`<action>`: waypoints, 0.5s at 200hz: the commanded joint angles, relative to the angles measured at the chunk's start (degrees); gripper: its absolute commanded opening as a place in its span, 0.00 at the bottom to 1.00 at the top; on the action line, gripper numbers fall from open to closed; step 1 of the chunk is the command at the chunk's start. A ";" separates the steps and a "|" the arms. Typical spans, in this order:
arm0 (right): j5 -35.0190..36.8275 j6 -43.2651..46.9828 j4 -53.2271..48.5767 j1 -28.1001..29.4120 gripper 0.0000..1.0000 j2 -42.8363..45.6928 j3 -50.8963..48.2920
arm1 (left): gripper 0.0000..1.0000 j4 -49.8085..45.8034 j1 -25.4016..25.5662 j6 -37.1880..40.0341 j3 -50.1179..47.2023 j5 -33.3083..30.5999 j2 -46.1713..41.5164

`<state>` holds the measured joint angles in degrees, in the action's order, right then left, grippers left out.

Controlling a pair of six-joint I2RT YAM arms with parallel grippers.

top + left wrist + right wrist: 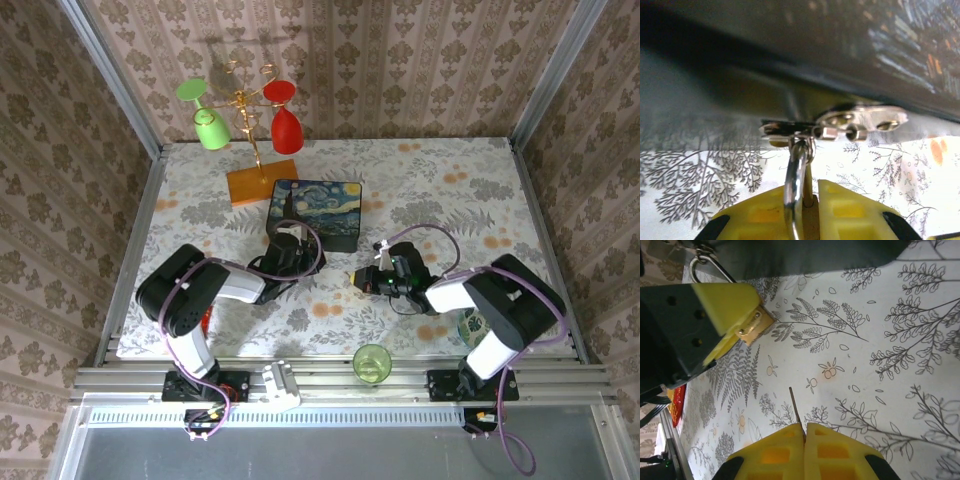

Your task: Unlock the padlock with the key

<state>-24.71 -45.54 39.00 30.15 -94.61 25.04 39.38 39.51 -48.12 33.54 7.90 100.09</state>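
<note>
The padlock [811, 215] shows its brass body pinched between the yellow fingers of my left gripper [810, 192], which is shut on it. Its silver shackle [795, 182] hangs through the metal clasp [860, 120] of the dark blue painted box [315, 212]. In the right wrist view the brass padlock [756, 326] sticks out from the left gripper's fingers [727, 305]. My right gripper [804, 426] is shut on the thin grey key [795, 407], whose blade points toward the padlock from a short way off. From above, the left gripper [288, 243] is at the box's front and the right gripper [360, 280] to its right.
A gold rack on an orange base [262, 185] holds a green glass [208, 125] and a red glass [285, 122] behind the box. A green cup [372, 362] stands at the near edge between the arm bases. A glass dish [472, 326] lies by the right arm.
</note>
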 commanded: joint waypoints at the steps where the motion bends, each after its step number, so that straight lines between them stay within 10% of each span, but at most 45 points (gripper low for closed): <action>1: -4.49 -10.00 12.65 -0.76 0.00 -6.10 0.86 | 0.00 5.51 -1.97 -6.44 -1.37 2.43 -1.95; 36: -9.33 -18.73 32.62 -1.06 0.00 -16.75 0.01 | 0.00 10.70 -2.24 -10.92 -0.99 4.87 -0.61; 100: -14.45 -17.38 34.90 -1.28 0.00 -17.43 0.80 | 0.00 15.31 -2.34 -15.33 -2.28 6.78 -1.82</action>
<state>-35.48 -62.06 69.06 28.91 -111.44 25.15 47.90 37.69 -60.88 31.44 12.69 100.01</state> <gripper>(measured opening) 0.066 0.143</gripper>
